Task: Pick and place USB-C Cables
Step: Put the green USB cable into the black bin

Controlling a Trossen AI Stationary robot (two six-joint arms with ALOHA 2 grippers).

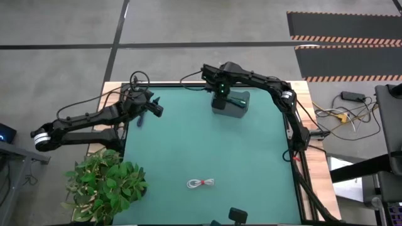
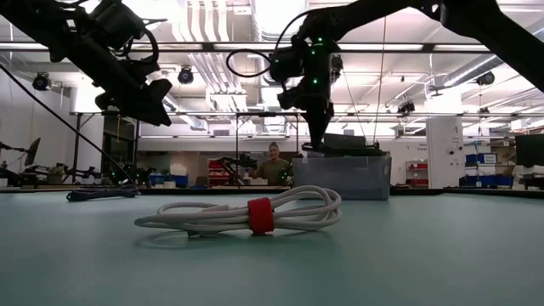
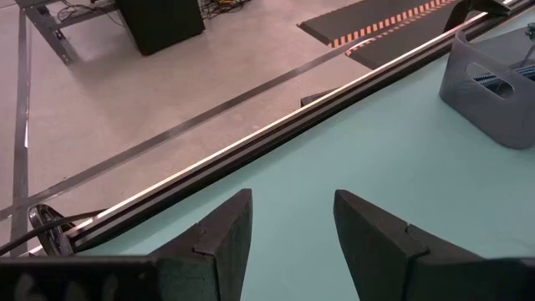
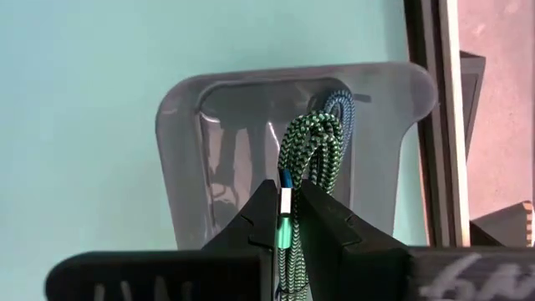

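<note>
Here your right gripper (image 4: 284, 221) hangs directly above the grey translucent rectangular plastic bin (image 4: 188, 125) at the far edge of the table, its two dark fingers pinched shut on a braided teal-green cable bundle (image 4: 311, 146), whose looped end droops down over the bin's open mouth; a small silver plug end shows right at the pinch. In the high view the right arm reaches in from the table's right side, bent at the elbow, with the wrist over the bin (image 1: 239, 113) and the green cable (image 1: 239, 101) poking out beside it. Your left gripper (image 3: 288, 238) is held off the surface near the far-left corner, its angular matte black fingers (image 3: 221, 238) spread apart with nothing between them, pointed toward the table's black edge rail (image 3: 276, 125). The left arm stretches in low from the left side, past a leafy green potted plant (image 1: 103, 182). The smooth white cable coil with a red band (image 2: 255, 214) lies flat on the teal-green table mat (image 2: 442, 255) toward the near edge, well apart from both grippers, wound into a long oval. A dark blue cable bundle (image 2: 100, 194) rests flat on the mat near the left arm. A person (image 2: 274, 166) sits in the room beyond.
</note>
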